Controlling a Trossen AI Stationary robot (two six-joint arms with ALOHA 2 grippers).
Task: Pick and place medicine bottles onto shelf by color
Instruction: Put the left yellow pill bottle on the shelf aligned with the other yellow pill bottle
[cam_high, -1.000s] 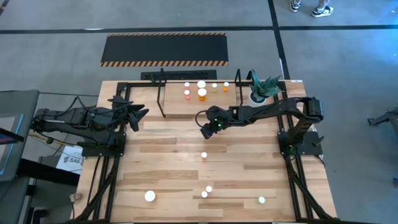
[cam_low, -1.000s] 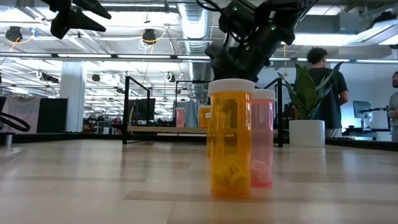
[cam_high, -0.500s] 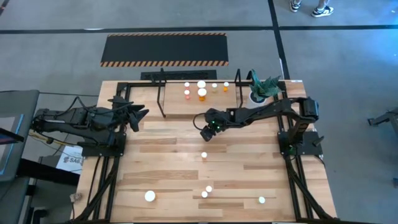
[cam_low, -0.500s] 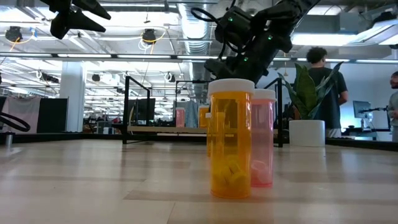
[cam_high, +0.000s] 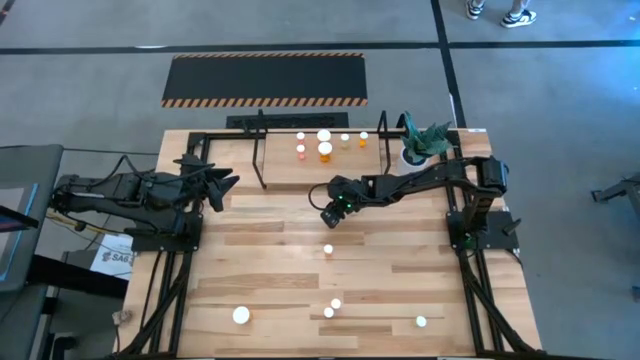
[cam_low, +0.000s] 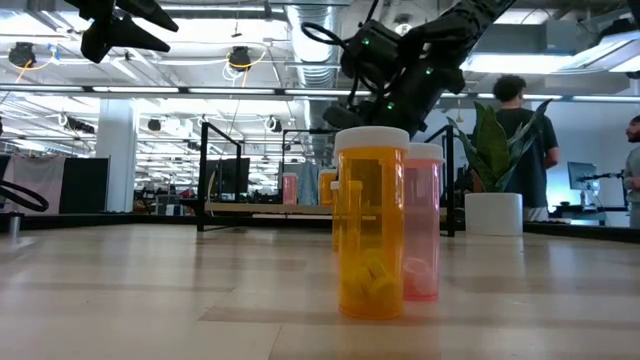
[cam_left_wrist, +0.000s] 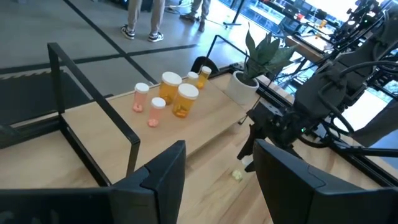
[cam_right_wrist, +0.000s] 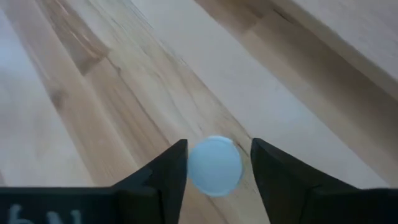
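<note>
A small pale medicine bottle (cam_high: 328, 250) stands on its base in the middle of the table, white cap (cam_right_wrist: 214, 165) up. My right gripper (cam_high: 329, 217) hangs open, slanting down, right over it, its fingers on either side of the cap. In the right wrist view the cap shows between the two fingertips; the high view hides the bottle under the gripper. Several medicine bottles (cam_high: 324, 150) (cam_left_wrist: 185, 99) stand on the shelf (cam_high: 285, 172) at the table's far side. My left gripper (cam_high: 228, 185) waits open and raised at the left.
Several more bottles stand near the table's front edge (cam_high: 241, 316) (cam_high: 332, 307) (cam_high: 421, 322); an orange (cam_low: 372, 225) and a pink one (cam_low: 422, 225) stand close before the low camera. A potted plant (cam_high: 417, 148) stands at the shelf's right end. A person (cam_low: 520, 130) stands beyond the table.
My right gripper has sunk a little toward the small bottle in the table's middle and has rolled slightly. The bottle has stayed where it was.
</note>
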